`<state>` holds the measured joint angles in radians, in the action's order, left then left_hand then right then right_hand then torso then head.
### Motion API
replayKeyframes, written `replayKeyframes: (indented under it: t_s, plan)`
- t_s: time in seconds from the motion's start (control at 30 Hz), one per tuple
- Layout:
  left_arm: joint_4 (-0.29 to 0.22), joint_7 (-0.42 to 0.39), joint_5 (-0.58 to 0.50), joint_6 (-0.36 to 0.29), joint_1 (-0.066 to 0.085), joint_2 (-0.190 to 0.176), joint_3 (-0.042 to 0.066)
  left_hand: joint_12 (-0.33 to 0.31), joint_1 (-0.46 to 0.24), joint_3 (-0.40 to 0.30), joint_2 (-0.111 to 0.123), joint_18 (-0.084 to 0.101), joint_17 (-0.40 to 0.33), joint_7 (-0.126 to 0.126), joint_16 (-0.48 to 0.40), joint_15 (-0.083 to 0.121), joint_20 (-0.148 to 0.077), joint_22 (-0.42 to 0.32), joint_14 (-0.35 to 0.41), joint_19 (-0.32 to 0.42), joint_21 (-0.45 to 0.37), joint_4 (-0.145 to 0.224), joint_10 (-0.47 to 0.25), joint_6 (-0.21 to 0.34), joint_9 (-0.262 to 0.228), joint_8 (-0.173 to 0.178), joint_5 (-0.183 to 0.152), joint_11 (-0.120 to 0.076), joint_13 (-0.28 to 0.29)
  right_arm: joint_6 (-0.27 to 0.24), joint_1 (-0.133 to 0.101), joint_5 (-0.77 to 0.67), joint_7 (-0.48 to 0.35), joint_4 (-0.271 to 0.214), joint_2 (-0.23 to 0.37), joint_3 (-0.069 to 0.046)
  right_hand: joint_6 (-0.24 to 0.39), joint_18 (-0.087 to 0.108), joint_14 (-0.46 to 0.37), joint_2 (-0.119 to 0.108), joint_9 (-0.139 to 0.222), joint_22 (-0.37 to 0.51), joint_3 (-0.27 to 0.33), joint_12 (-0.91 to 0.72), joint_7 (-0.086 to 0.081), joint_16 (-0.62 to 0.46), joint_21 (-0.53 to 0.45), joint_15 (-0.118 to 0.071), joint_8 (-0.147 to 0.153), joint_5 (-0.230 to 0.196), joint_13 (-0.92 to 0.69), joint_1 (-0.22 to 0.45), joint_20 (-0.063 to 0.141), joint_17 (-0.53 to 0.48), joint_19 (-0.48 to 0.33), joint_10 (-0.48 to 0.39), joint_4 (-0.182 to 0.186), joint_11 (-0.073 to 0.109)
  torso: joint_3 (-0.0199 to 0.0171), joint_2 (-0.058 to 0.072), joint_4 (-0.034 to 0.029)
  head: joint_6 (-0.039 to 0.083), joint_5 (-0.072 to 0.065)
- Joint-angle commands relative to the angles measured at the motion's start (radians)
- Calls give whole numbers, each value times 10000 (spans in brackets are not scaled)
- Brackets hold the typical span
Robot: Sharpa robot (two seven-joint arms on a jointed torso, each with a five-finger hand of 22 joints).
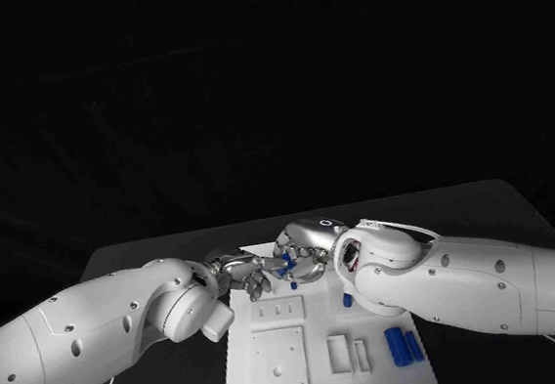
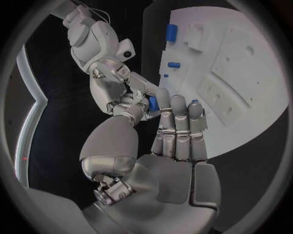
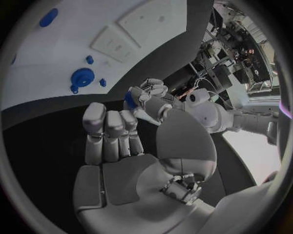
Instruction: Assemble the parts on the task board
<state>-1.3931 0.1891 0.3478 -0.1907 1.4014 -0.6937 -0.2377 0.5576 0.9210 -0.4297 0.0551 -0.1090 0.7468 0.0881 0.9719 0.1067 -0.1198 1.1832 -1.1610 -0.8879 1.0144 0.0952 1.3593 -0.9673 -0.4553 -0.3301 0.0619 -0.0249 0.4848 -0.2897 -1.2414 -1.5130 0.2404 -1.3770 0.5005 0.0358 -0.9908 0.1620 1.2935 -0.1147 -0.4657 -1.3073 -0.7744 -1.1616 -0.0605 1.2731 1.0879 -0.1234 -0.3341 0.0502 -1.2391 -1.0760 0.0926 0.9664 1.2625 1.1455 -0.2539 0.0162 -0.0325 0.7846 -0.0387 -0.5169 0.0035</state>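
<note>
The white task board (image 1: 326, 362) lies on the black table. Both hands meet above its far end. My right hand holds a small blue part (image 1: 286, 262) in its fingers; the same part (image 3: 130, 100) shows in the right wrist view, and again (image 2: 153, 103) in the left wrist view. My left hand reaches close to it with nothing in its palm (image 3: 116, 146). Whether it touches the part I cannot tell.
Two blue cylinders (image 1: 404, 345) lie side by side at the board's right edge, and a small blue piece (image 1: 348, 299) stands further up. A round blue part (image 3: 82, 77) sits on the board. White raised blocks (image 1: 278, 358) cover the board's left half.
</note>
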Motion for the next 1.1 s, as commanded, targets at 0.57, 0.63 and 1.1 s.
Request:
replayKeyframes:
  t_s: [0.57,0.63,1.1]
  plan:
    - [-1,64,111,226,13,72,12,134,249,-231,-727,277,-185,-30,170,1,-763,-15,57,68,120,934,-70,-292,-62,69,1123,-9,50,217,57,-108,20,28,-78,19,-364,998,14,93,-207,-107,-71,-9,-304,-44,19,-46,-136,5,13,33,36,10,16,1,-6,41,-10,-2,10,-52,40]
    - [0,62,97,226,13,68,12,143,294,-300,-890,291,-207,-34,189,2,-769,-18,58,66,130,1081,-65,-345,-80,54,1319,-23,51,230,65,-108,27,47,-81,21,-365,998,14,94,-207,-107,-75,-12,-304,-45,19,-46,-136,5,11,34,36,10,16,3,-7,42,-7,-2,11,-60,38]
    - [14,81,73,264,10,19,12,186,252,-1499,-803,374,-391,-231,343,30,-823,-70,6,-1,194,1062,58,-1121,-428,-283,526,-180,24,276,90,-126,56,130,-73,26,-367,998,17,93,-209,-104,-99,1,-304,-51,14,-46,-133,11,20,41,32,8,19,-8,-17,42,-6,-2,6,-66,13]
